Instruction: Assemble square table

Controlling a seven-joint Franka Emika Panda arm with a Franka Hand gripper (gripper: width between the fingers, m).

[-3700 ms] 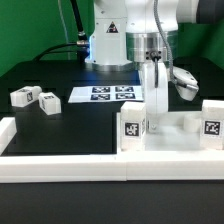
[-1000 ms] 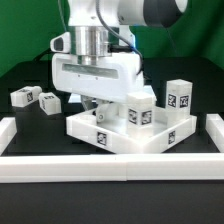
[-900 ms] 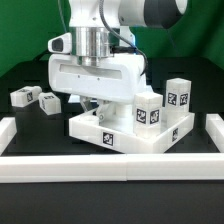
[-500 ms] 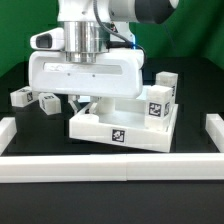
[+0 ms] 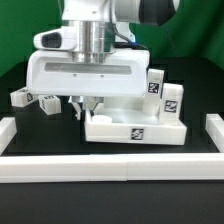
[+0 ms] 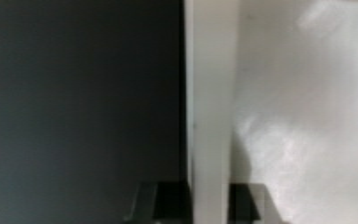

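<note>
The square table's white panel (image 5: 135, 129) is held just above the black table, its tagged front edge facing the camera. Two white tagged legs (image 5: 156, 85) (image 5: 172, 99) stand upright on its far right side. My gripper (image 5: 86, 107) hangs under the big white wrist at the panel's left edge. In the wrist view my gripper (image 6: 208, 200) is shut on the panel's thin edge (image 6: 208, 100), with one dark finger on each side. Two loose tagged legs (image 5: 22, 97) (image 5: 47, 103) lie at the exterior view's left.
The long low white border wall (image 5: 110, 166) runs along the front, with raised ends at the exterior view's left (image 5: 5, 133) and right (image 5: 215, 130). The arm's body hides the back middle of the table.
The panel has turned in my grip and shifted toward the exterior view's left. Its standing legs have swung to the far right side. The wrist has turned with it.
</note>
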